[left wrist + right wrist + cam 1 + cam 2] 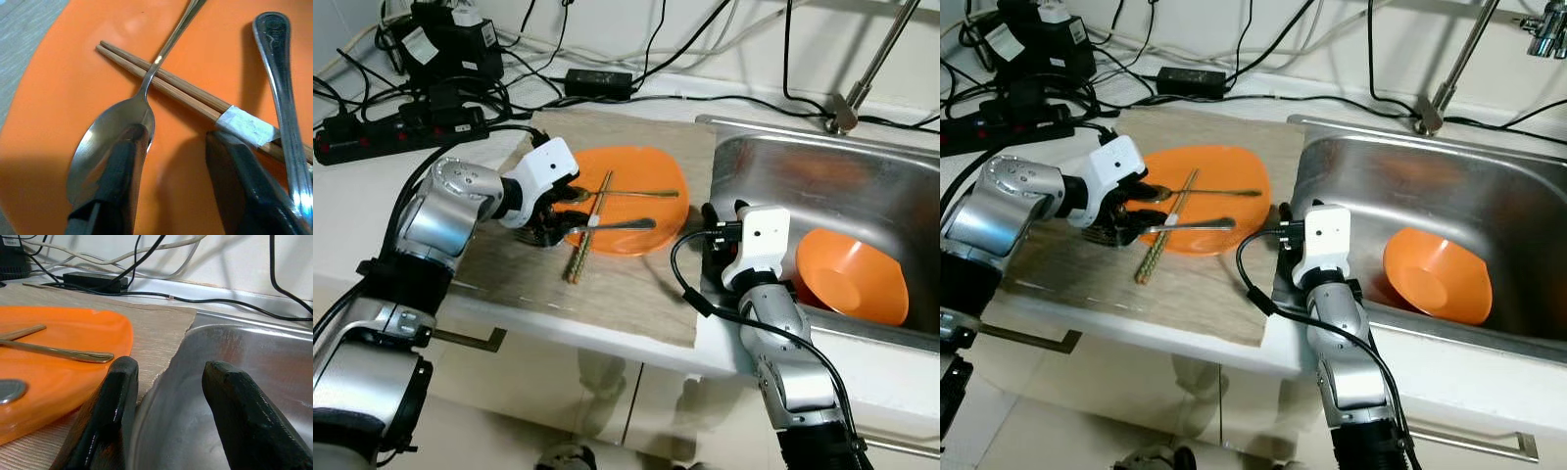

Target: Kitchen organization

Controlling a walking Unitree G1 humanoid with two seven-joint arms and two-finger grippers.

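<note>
Left claw (551, 217) is down over the near-left edge of the orange plate (651, 171), fingers apart, with nothing gripped yet. On the plate lie a spoon (117, 142), taped chopsticks (590, 223) crossing it and hanging off onto the mat (607, 294), and a second utensil (625, 225). One finger (110, 191) sits right over the spoon bowl, the other (244, 186) by the chopsticks' tape, so I'd say the pick wants care: settle on one piece, straddle it squarely and close low, or the crossed pieces will drag along. Right claw (166, 411) waits open at the sink (862, 176) rim, empty. The eye views add an orange bowl (852, 276) inside the sink; the left wrist view gives the finger-to-spoon closeness that the head camera hides behind the wrist.
</note>
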